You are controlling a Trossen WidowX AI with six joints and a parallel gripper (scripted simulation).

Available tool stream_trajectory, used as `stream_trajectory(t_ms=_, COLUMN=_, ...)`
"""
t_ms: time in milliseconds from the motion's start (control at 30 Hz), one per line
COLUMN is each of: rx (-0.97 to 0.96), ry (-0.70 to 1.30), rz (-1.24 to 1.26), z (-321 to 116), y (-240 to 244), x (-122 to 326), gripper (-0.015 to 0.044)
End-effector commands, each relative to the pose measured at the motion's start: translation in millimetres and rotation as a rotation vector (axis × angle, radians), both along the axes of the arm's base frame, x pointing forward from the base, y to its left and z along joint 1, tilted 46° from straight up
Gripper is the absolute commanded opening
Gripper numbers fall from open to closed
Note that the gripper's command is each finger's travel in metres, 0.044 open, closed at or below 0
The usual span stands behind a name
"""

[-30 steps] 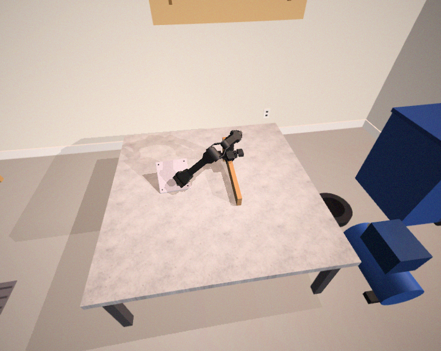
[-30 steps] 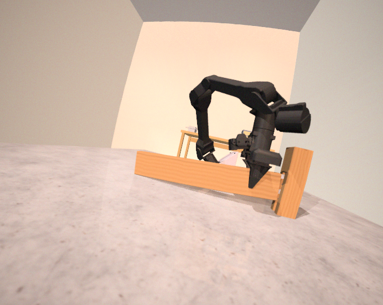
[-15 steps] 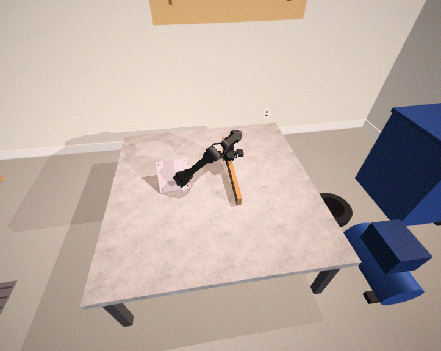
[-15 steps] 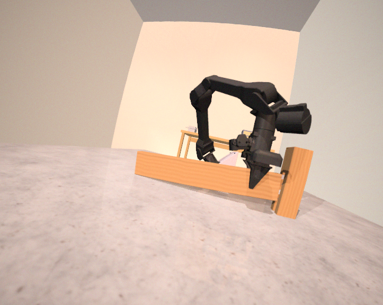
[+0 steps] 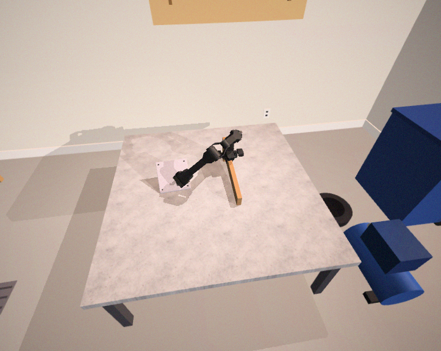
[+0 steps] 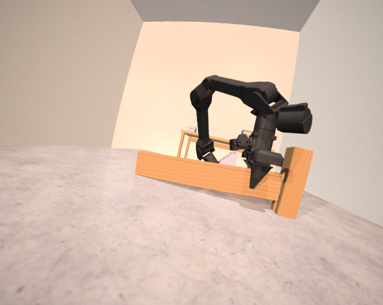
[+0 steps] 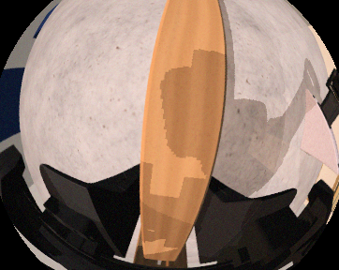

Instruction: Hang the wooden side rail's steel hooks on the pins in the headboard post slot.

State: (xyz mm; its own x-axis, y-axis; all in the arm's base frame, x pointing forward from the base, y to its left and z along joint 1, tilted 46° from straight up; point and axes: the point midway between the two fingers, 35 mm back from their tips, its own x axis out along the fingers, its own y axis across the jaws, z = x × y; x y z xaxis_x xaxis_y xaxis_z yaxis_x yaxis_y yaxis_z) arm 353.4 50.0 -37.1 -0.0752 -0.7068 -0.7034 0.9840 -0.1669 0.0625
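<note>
A: What are you working on up there, and how's the big stuff sitting?

B: My arm's reaching over the table (image 5: 213, 241) (image 6: 135, 246) (image 7: 93, 94), and the wooden side rail (image 5: 233, 181) (image 6: 191, 172) (image 7: 191, 84) is running from near the back edge toward the middle. Its far end is pointing at the front edge and looks to be resting low.

A: And the post?

B: The headboard post (image 6: 295, 184) is standing upright toward the back edge, with the rail's near end right beside it, raised off the top. I can't tell if the hooks are sitting on the pins.

A: How's it gonna handle?

B: Stiff, I reckon, not fragile, and long enough that the far end will be levering against me. Could be twisting if I'm careless.

A: Where are you holding it?

B: My gripper (image 5: 230, 155) (image 6: 254, 177) (image 7: 171, 167) is clamping the rail across its thin sides, close to the post end. Good spot imo: it's giving me control of the hooks while the table's carrying the far end. Smooth wood might be slipping, so I'm keeping the squeeze until it's seated.
</note>
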Motion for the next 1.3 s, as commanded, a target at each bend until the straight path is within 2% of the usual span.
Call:
stream_trajectory(t_ms=0, rx=0.004, ry=-0.005, rz=0.007, z=0.4, y=5.2, x=0.2, gripper=0.0)
stream_trajectory(t_ms=1267, rx=0.004, ry=-0.005, rz=0.007, z=-4.4, y=2.9, x=0.4, gripper=0.0)
